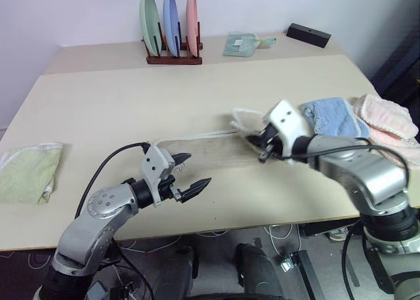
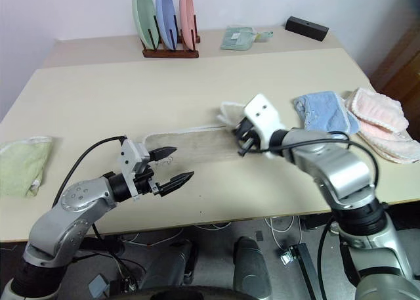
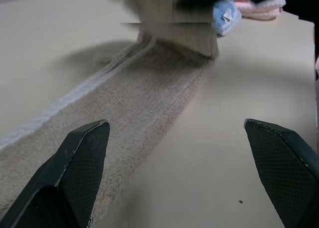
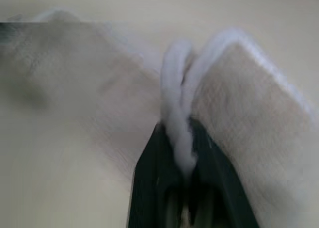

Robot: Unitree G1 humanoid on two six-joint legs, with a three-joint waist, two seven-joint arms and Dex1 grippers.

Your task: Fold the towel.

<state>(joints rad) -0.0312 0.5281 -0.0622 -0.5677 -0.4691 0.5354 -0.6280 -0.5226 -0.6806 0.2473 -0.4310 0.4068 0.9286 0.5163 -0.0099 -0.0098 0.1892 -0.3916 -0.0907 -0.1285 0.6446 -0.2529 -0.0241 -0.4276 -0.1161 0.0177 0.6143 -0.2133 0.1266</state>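
Step in hand, as I judge it: a later fold, end over end. The long beige-tan terry towel with white corded edging (image 1: 210, 150) lies as a narrow strip on the pale wooden table (image 1: 131, 103), running from in front of the left gripper (image 1: 191, 171) across to the right gripper (image 1: 264, 150). The right gripper's two black fingers are clamped on the towel's right end; the right wrist view shows the white edging (image 4: 180, 113) pinched between them, with that end lifted and doubled. The left gripper hovers just above the table at the towel's left end, jaws spread wide, nothing between them.

Next move, by my reading: carry the held end leftward over the strip and lay it on the near end with edges matched. The left gripper could pin the near end so the strip does not drag.

Nearby but apart: a light blue folded towel (image 1: 331, 115) and a pink folded towel (image 1: 387, 119) to the right, a light green folded towel (image 1: 26, 172) at the left table edge.

No brand, label or writing is legible in any view.
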